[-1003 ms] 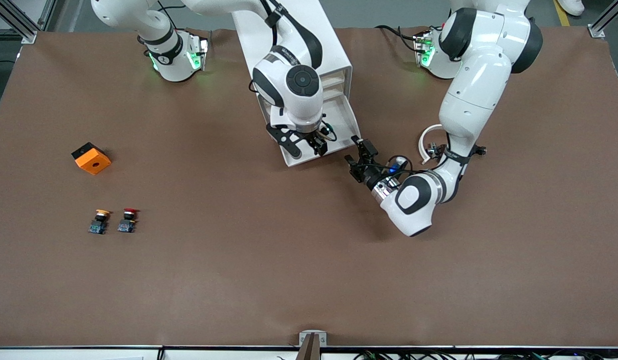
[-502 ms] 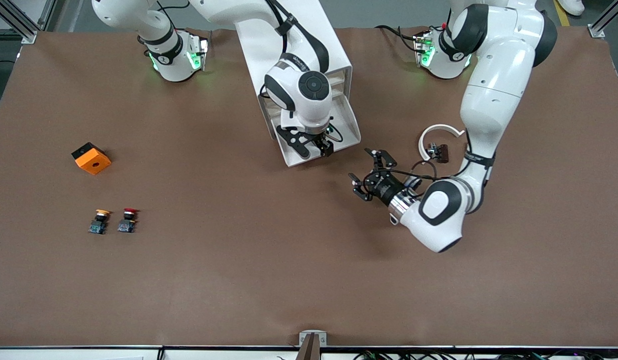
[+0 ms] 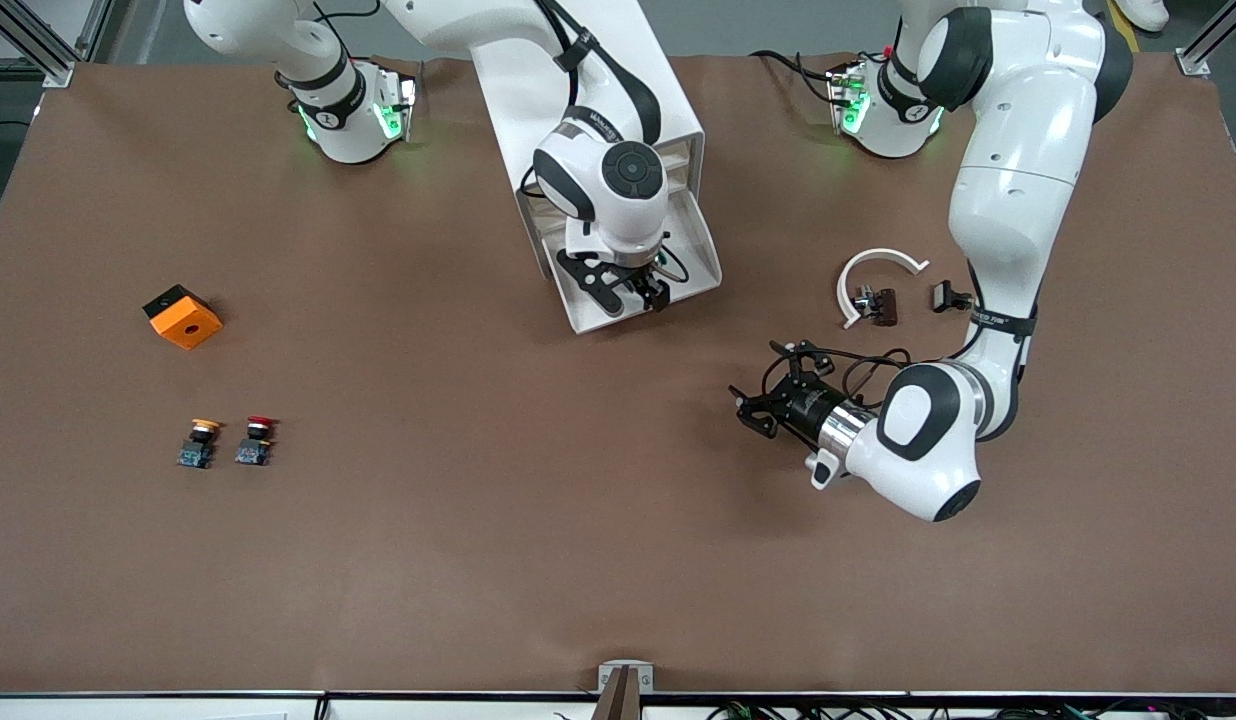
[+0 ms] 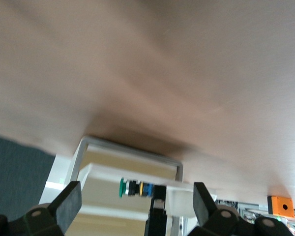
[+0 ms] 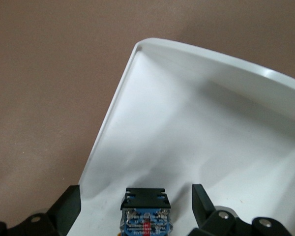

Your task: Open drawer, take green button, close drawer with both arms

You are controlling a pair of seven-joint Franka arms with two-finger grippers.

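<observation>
The bottom drawer (image 3: pixel 705 258) of the white cabinet (image 3: pixel 578 60) stands pulled out. My right gripper (image 3: pixel 643 292) is down in the drawer (image 5: pixel 187 113), open, its fingers (image 5: pixel 64 212) on either side of the button (image 5: pixel 146 216) without touching it. That view shows only the button's bluish base and black body. The left wrist view shows the button (image 4: pixel 136 188) with its green cap lying sideways beside the right gripper's finger. In the front view the right hand hides the button. My left gripper (image 3: pixel 763 392) is open and empty over bare table, away from the drawer; it also shows in the left wrist view (image 4: pixel 135 194).
An orange box (image 3: pixel 183 316), a yellow-capped button (image 3: pixel 198 442) and a red-capped button (image 3: pixel 255 440) lie toward the right arm's end. A white curved piece (image 3: pixel 878 270) and small black parts (image 3: pixel 946 296) lie near the left arm.
My left gripper has left the drawer's front corner and moved away over the table toward the front camera. My right gripper has shifted slightly in the drawer.
</observation>
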